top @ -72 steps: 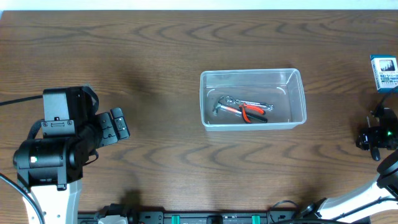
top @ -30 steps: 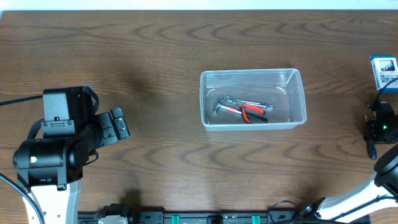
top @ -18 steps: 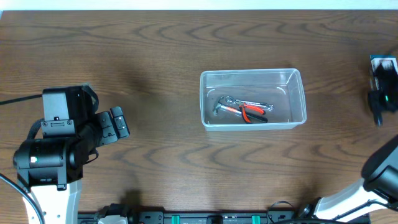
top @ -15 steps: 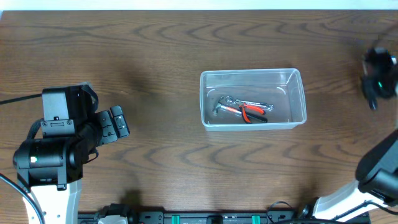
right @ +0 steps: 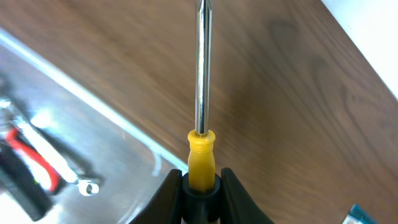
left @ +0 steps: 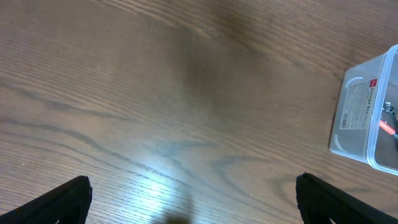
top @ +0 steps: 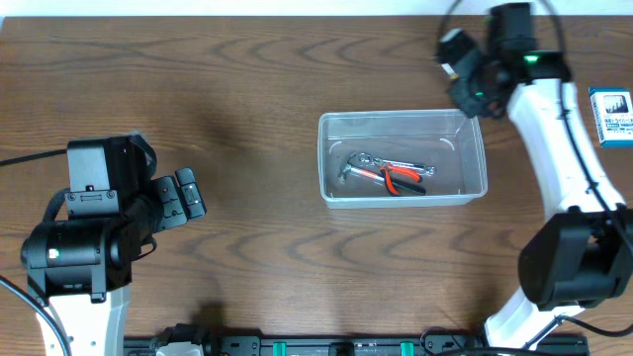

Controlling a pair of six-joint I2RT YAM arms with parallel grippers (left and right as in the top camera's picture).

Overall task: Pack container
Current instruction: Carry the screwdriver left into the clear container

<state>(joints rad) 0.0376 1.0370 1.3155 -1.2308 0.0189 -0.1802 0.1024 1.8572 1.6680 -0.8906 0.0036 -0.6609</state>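
The container [top: 400, 116] is a clear plastic tub at the table's centre, with a hammer, red-handled pliers [top: 401, 178] and a wrench lying in it. My right gripper [top: 463, 75] hovers over the tub's back right corner. In the right wrist view that gripper [right: 200, 178] is shut on the black-and-yellow handle of a screwdriver [right: 200, 93]. Its steel shaft points away over the bare wood beyond the tub's rim [right: 93, 102]. My left gripper [left: 196, 208] stands open above the table far to the left, and the container's end [left: 364, 118] shows at that view's right edge.
A small blue-and-white box [top: 611, 116] stands at the right edge of the table, and its corner [right: 373, 214] shows in the right wrist view. The left arm's base [top: 74, 247] fills the near left corner.
My right arm has swung from the table's right edge, near the blue-and-white box, up and left to the container's back right corner. The left arm has not moved.
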